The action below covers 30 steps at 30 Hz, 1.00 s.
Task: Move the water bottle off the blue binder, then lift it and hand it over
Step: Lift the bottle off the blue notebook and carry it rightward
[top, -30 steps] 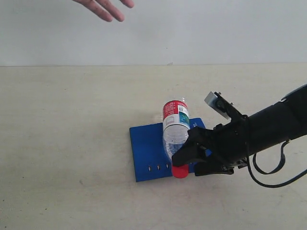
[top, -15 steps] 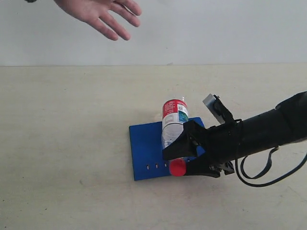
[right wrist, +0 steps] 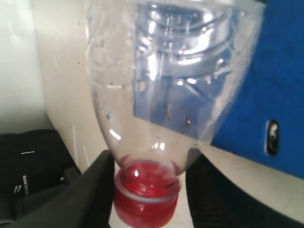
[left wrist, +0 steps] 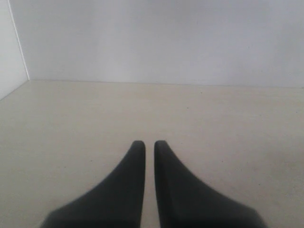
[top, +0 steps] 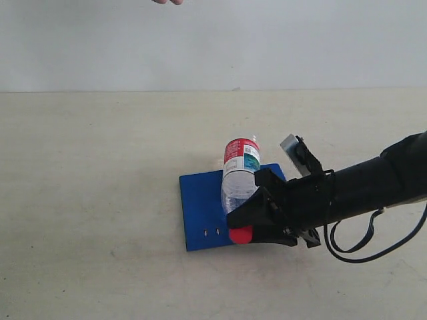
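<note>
On the table (top: 100, 200): binder (top: 200, 207) lies flat | bottle (top: 239, 177) lies on it, cap past its edge | right gripper (top: 248, 225) closed on the neck | left gripper (left wrist: 145, 145) all but closed, empty | judged: grasp made; move-off, lift, handover all remain.

We are seeing bright, even, diffuse light across the exterior view: the pale tabletop (top: 100, 200) is looking washed out and low in contrast, and only a faint, soft shadow is lying beneath the right tool (top: 241, 228) and its arm. The whole picture is coming through slightly soft. In the left wrist view, the left tool (left wrist: 148, 143) is showing as a dark, blurred silhouette. In the right wrist view, the water bottle (right wrist: 166, 71) is sitting too close for focus, white glints are flaring on its plastic, and the blue binder (right wrist: 270, 80) is glowing saturated.
</note>
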Tool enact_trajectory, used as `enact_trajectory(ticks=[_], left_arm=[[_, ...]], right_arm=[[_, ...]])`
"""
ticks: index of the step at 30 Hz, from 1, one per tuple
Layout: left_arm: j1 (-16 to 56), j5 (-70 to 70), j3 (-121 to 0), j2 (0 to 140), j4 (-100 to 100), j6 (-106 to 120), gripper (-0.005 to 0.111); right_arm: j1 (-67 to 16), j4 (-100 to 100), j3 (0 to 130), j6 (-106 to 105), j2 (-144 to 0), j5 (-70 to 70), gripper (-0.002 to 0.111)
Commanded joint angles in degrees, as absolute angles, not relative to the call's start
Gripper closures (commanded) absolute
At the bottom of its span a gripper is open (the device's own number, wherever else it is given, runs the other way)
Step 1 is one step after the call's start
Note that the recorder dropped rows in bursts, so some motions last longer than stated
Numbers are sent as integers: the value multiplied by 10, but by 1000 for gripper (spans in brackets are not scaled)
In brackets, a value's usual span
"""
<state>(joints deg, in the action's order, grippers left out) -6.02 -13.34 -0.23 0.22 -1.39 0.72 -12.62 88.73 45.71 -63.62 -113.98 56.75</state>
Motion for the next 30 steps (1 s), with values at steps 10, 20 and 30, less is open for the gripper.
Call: enact_trajectory(ticks=[10,20,30], left_arm=[[-61,-131,0,0,-15,9,100],[-61,-131,0,0,-15,9,100],[-61,-131,0,0,-15,9,100]], right_arm=[[-126,888,459,-712,-1037,597,108],[-126,811,459,-680,-879,298,108],[-126,724,459,-667,-766,143,108]])
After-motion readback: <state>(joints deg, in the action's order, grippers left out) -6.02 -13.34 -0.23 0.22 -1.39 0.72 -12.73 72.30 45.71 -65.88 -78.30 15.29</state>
